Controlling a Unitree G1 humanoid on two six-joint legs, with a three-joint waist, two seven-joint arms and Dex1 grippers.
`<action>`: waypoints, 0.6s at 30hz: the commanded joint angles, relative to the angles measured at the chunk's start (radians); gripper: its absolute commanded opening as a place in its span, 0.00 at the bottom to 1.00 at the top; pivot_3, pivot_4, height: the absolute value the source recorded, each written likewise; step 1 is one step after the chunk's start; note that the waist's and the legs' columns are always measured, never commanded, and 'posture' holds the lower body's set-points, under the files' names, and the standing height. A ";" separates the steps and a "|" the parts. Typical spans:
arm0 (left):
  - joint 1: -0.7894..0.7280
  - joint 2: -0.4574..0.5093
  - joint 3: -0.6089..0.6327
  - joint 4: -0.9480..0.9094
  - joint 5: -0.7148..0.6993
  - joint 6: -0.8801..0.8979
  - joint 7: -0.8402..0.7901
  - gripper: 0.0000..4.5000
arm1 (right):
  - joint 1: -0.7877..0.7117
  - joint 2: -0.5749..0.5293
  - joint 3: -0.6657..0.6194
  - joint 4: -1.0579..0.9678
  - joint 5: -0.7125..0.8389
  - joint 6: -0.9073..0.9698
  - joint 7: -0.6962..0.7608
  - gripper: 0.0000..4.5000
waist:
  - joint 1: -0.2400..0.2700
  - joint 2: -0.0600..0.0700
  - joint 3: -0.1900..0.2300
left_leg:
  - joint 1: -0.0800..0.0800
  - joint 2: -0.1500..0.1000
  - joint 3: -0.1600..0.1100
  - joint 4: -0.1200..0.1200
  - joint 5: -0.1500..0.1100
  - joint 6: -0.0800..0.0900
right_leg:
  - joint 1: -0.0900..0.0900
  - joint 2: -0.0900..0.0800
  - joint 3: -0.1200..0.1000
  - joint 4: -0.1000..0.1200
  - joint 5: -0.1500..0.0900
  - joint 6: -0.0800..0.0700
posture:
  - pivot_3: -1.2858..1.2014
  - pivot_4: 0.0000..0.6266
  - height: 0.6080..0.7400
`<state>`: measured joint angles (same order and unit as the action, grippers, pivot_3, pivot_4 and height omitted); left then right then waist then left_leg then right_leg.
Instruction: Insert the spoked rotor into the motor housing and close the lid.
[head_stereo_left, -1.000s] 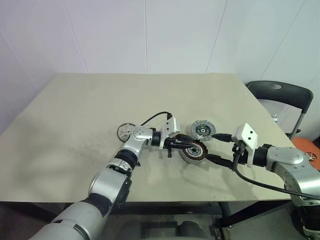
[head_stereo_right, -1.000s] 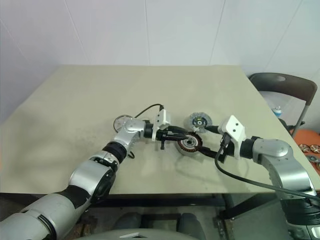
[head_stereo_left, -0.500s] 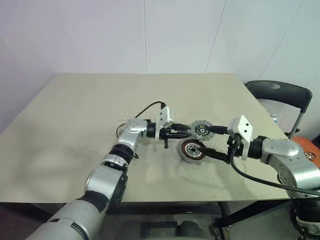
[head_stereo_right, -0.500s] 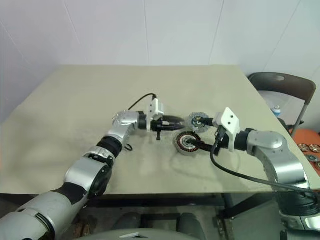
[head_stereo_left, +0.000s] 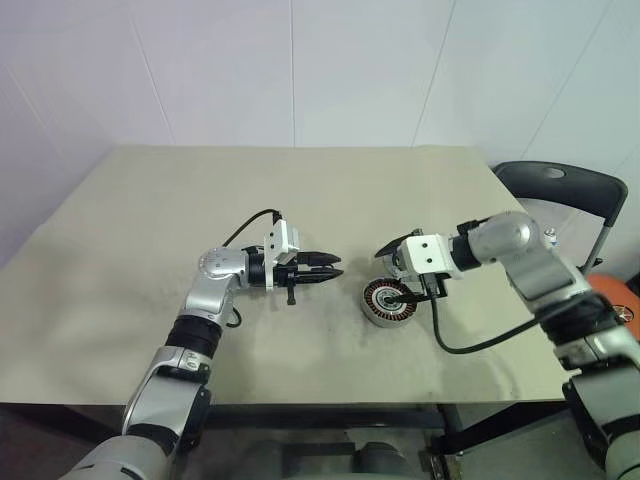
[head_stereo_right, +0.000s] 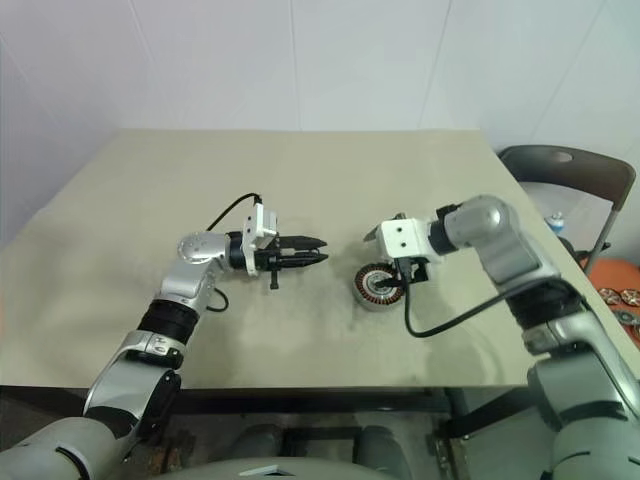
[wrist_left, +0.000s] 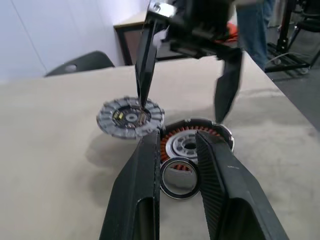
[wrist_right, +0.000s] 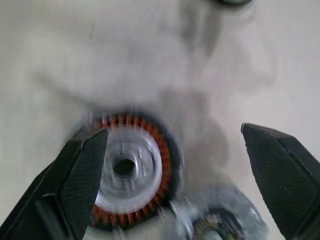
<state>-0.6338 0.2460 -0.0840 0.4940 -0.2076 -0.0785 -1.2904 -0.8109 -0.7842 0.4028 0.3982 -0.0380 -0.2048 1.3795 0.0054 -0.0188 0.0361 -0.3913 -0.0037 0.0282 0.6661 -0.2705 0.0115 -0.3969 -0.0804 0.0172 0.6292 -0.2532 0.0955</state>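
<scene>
Leftward has drawn the narrow left hand (head_stereo_left: 335, 267); right hand (wrist_right: 175, 185), wide, over motor housing (head_stereo_left: 388, 301).

The two head views look forward and down from above over the table (head_stereo_left: 130, 250), taking in both arms from some way off. The left wrist view looks level and close along its own fingers toward the motor housing (wrist_left: 192, 142) and lid (wrist_left: 130, 117). The right wrist view looks steeply down from close above; all share the housing.
</scene>
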 joint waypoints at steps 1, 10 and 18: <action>0.034 0.029 0.015 -0.126 -0.040 0.050 0.030 0.17 | -0.141 -0.014 -0.008 0.101 -0.020 -0.082 0.110 1.00 | -0.005 0.000 0.000 | 0.000 0.000 0.000 0.000 0.000 0.000 | 0.000 0.000 0.000 0.000 0.000 0.000 | 0.52 0.00 1.00; 0.116 0.077 0.025 -0.222 -0.068 0.102 0.111 0.17 | -0.084 -0.176 0.085 0.008 0.095 -0.134 0.235 1.00 | -0.015 0.000 0.000 | 0.001 0.000 -0.001 -0.001 0.000 0.000 | 0.000 -0.003 -0.001 0.001 0.000 -0.001 | 0.52 0.00 1.00; 0.133 0.103 0.019 -0.205 -0.064 0.071 0.124 0.17 | 0.047 -0.180 0.040 -0.099 0.079 -0.117 0.230 1.00 | -0.020 0.000 0.000 | 0.002 0.001 -0.001 -0.001 0.000 -0.001 | 0.000 -0.006 0.000 0.002 -0.002 -0.004 | 0.52 0.00 1.00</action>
<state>-0.4965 0.3368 -0.0720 0.3046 -0.2606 0.0167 -1.1580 -0.7657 -0.9709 0.4824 0.3336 0.0364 -0.3311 1.6113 -0.0147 -0.0184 0.0361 -0.3896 -0.0029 0.0277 0.6653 -0.2708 0.0109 -0.3973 -0.0866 0.0175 0.6307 -0.2549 0.0913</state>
